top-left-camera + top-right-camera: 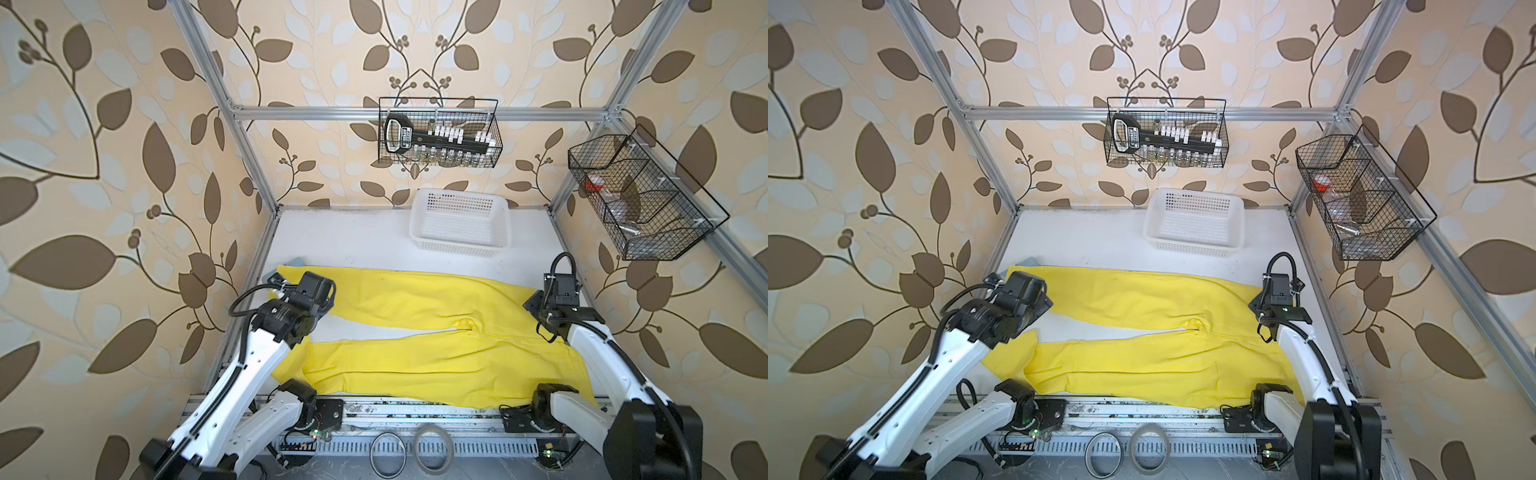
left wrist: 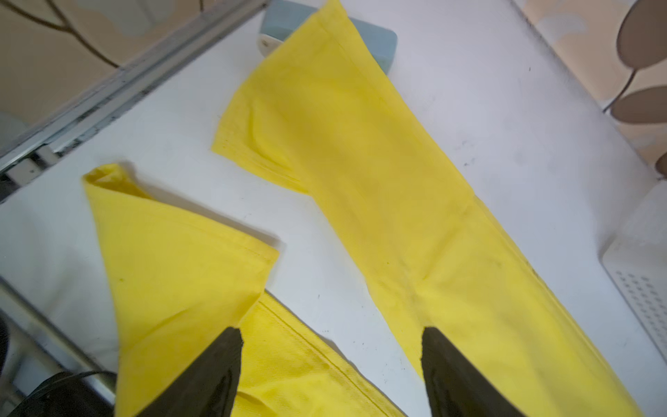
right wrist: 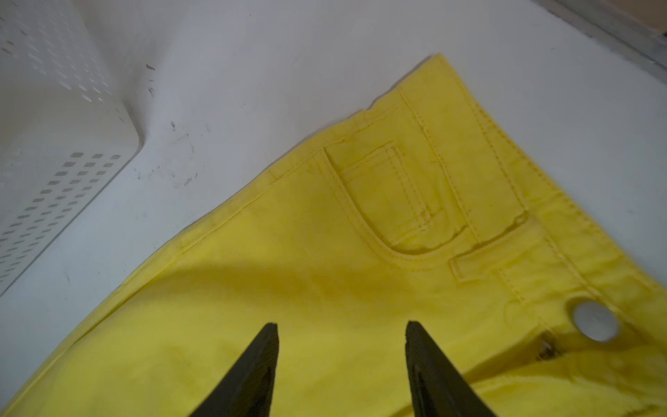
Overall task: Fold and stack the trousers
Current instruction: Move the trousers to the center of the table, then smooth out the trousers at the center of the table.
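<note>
The bright yellow trousers (image 1: 415,307) (image 1: 1142,299) lie flat on the white table in both top views, waist to the right and legs running left. The near leg's end (image 2: 173,252) is folded back on itself. My left gripper (image 2: 331,330) hangs open over the gap between the two legs (image 2: 379,180), holding nothing. My right gripper (image 3: 341,324) stands open just above the hip area of the trousers (image 3: 288,270), near the front pocket and the metal button (image 3: 594,321), with nothing between its fingers.
A white perforated basket (image 1: 461,245) (image 1: 1196,245) (image 3: 54,180) stands at the back of the table. A pale blue item (image 2: 382,39) lies under the far leg's end. Two black wire baskets (image 1: 440,133) (image 1: 636,199) hang on the frame. Tape rolls (image 1: 432,453) lie by the front rail.
</note>
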`<control>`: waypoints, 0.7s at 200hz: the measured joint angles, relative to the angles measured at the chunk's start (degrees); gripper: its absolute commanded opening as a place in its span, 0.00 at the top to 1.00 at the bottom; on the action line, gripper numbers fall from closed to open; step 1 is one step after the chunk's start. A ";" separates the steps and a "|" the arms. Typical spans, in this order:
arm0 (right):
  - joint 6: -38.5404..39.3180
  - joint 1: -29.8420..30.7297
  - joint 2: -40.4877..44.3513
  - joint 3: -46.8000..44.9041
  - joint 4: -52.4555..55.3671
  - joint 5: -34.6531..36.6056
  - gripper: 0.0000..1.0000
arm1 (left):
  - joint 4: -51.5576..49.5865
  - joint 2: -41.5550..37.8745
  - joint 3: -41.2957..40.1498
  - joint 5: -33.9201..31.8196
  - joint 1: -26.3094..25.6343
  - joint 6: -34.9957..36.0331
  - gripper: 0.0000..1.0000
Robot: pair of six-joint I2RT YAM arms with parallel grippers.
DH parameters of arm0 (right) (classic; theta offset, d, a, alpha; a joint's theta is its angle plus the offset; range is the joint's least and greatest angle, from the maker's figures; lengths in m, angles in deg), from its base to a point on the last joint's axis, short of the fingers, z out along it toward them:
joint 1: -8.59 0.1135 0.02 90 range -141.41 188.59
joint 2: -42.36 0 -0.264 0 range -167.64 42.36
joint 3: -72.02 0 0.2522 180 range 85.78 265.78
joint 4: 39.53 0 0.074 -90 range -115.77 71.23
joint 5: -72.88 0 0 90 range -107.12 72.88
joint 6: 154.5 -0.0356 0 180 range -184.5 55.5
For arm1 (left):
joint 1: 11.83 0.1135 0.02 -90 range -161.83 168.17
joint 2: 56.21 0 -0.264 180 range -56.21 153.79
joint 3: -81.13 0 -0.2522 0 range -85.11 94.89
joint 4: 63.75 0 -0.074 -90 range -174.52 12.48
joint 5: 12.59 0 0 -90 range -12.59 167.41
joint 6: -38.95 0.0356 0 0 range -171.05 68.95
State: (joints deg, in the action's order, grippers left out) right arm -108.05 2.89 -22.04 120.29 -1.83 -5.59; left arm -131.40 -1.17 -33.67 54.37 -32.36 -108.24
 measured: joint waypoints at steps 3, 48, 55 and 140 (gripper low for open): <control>0.15 -0.11 -0.98 0.00 -1.01 -0.09 0.43 | 0.94 1.03 0.00 0.48 0.00 0.17 0.20; 1.84 -1.97 -14.82 0.15 -12.90 -2.38 0.43 | 12.28 15.28 0.57 4.68 0.00 4.63 0.20; 2.16 -2.38 -16.59 0.52 -13.84 -2.40 0.43 | 13.20 17.57 1.16 5.05 0.00 5.11 0.20; 3.32 -7.34 -31.43 14.36 -16.33 -5.35 0.43 | 17.18 33.40 9.75 5.99 0.90 11.54 0.14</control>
State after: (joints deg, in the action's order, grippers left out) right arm -104.73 -4.45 -53.47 134.65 -18.16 -10.94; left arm -114.22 32.23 -23.93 60.35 -31.47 -96.70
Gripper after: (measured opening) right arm 0.571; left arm 0.839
